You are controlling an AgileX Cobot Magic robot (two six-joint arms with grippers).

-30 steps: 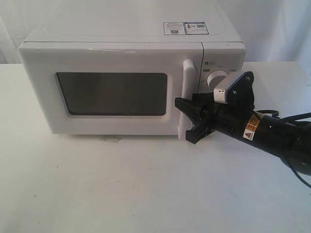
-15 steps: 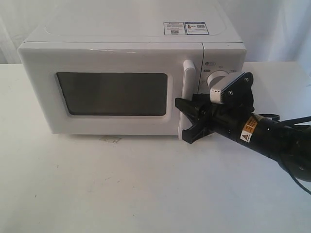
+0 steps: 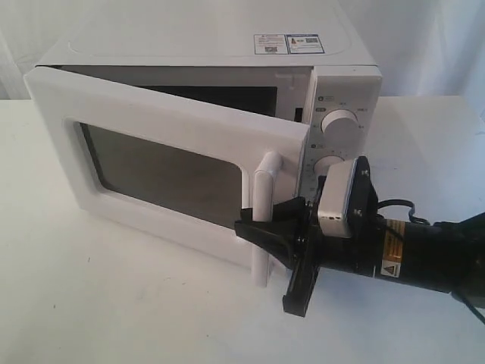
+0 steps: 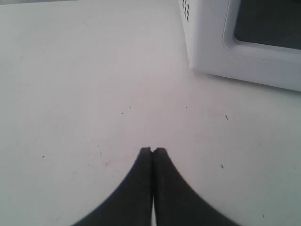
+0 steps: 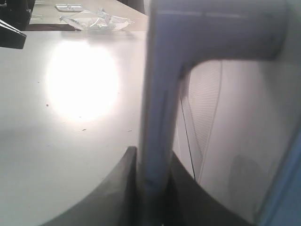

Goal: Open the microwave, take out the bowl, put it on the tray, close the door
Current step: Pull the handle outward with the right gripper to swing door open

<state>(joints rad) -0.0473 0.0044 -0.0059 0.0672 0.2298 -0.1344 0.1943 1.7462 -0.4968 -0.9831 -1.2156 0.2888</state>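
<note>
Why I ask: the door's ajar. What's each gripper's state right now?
Left gripper: shut, holding nothing.
Right gripper: shut on the microwave door's handle.

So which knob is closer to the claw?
The lower knob, partly hidden just behind the right gripper, which is clamped on the door handle. The upper knob sits higher, in full view.

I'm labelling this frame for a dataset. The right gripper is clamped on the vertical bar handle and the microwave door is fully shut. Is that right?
Not quite. The right gripper is clamped on the vertical bar handle, but the microwave door is not shut: it is swung partly open. The exterior view shows this.
</note>
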